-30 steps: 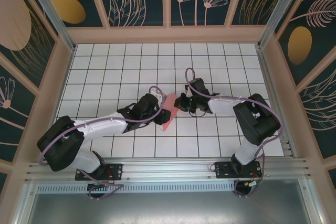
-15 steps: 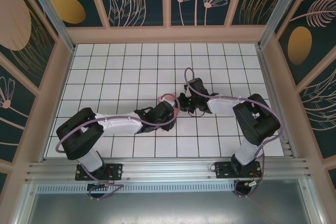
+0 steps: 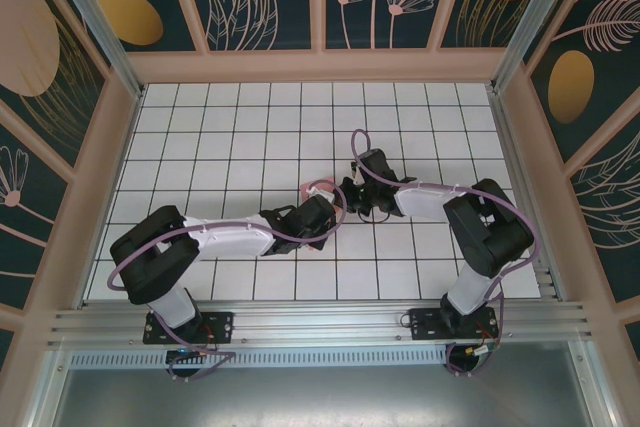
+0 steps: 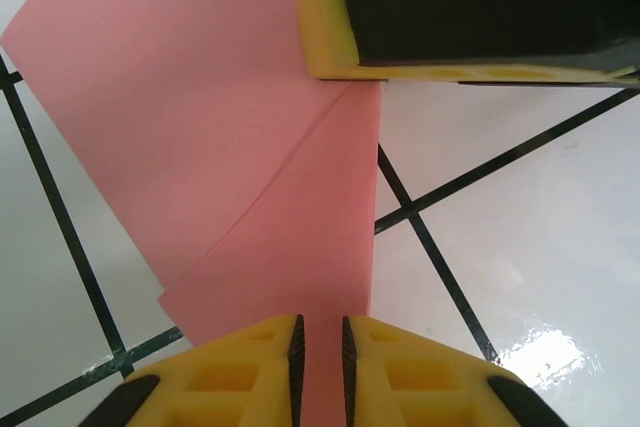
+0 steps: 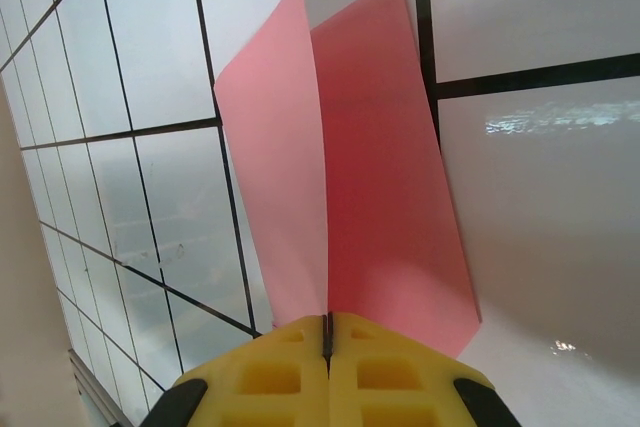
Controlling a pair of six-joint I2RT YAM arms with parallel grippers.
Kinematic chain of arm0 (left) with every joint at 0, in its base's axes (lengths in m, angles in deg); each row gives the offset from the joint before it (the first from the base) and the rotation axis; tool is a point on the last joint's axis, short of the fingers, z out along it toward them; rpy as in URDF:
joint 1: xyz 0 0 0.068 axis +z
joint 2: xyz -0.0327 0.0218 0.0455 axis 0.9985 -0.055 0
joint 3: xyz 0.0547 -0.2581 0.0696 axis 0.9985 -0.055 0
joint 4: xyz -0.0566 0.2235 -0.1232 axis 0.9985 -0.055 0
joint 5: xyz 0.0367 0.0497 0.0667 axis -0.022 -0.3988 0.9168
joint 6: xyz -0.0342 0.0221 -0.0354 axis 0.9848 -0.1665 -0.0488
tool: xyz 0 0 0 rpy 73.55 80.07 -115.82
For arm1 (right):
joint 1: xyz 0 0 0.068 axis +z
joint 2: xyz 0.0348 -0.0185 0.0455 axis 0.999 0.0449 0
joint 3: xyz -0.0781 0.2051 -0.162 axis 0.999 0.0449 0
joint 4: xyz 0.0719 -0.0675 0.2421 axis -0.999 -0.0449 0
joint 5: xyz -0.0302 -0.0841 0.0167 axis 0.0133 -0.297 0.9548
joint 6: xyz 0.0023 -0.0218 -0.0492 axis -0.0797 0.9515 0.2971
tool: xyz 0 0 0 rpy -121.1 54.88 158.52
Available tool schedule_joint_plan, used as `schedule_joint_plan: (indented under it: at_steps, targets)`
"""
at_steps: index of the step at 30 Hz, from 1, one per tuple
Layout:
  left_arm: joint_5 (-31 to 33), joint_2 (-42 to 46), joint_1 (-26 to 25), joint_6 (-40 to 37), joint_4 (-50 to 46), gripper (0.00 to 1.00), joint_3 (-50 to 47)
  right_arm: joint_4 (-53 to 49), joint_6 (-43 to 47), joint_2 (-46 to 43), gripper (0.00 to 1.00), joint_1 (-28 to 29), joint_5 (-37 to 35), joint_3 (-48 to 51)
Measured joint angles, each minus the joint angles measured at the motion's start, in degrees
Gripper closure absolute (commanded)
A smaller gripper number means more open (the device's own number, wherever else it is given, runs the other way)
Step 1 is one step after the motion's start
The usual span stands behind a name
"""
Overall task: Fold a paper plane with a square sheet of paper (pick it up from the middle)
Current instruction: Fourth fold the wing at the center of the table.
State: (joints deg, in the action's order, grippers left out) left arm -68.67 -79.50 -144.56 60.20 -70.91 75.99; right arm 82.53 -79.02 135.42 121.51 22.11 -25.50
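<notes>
Reaching in from the bottom edge of the overhead frame, the left arm [image 3: 215,237] and right arm [image 3: 430,197] meet at mid-table over a folded pink paper sheet [image 4: 250,147]. The left gripper [image 4: 322,332] stands with its yellow fingers a thin slit apart, pink showing in the gap; whether they pinch the sheet cannot be told. Just beyond, the right gripper [image 5: 328,332] is clamped tight on the sheet, two flaps spreading away from its fingertips above the white gridded table [image 3: 200,137]
</notes>
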Motion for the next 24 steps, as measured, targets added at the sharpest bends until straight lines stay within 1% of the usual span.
schedule_joint_plan:
  at_steps: [3,4,6,12,14,18,20,23,24]
  targets:
    - [0.2,0.0,0.0,0.0,0.0,0.86,0.0,-0.2,0.0,0.0,0.97,0.1,-0.2,0.0]
    - [0.2,0.0,0.0,0.0,0.0,0.83,0.0,-0.3,0.0,0.0,0.97,0.1,-0.2,0.0]
    - [0.3,0.0,0.0,0.2,0.0,0.67,0.0,-0.4,0.0,0.0,0.97,0.1,-0.2,0.0]
    - [-0.5,0.0,-0.1,0.1,0.7,0.56,-0.1,-0.4,0.0,0.0,0.97,0.1,-0.2,0.0]
    - [-0.5,0.0,-0.1,0.0,0.8,0.57,-0.1,-0.4,-0.1,0.0,0.97,0.1,-0.2,-0.1]
    - [0.1,-0.4,-0.1,0.0,0.9,0.61,0.0,-0.4,-0.2,0.0,0.97,0.2,-0.2,-0.6]
    - [1.1,-0.8,-0.2,0.2,0.9,0.66,0.0,-0.7,-0.2,0.0,0.97,0.2,-0.3,-0.6]
    - [1.9,-1.2,-0.2,0.2,0.9,0.7,0.0,-1.0,-0.2,0.0,0.97,0.2,-0.3,-0.6]
    - [2.3,-1.2,-0.2,0.2,0.9,0.73,0.0,-1.0,-0.2,0.0,0.97,0.2,-0.3,-0.6]
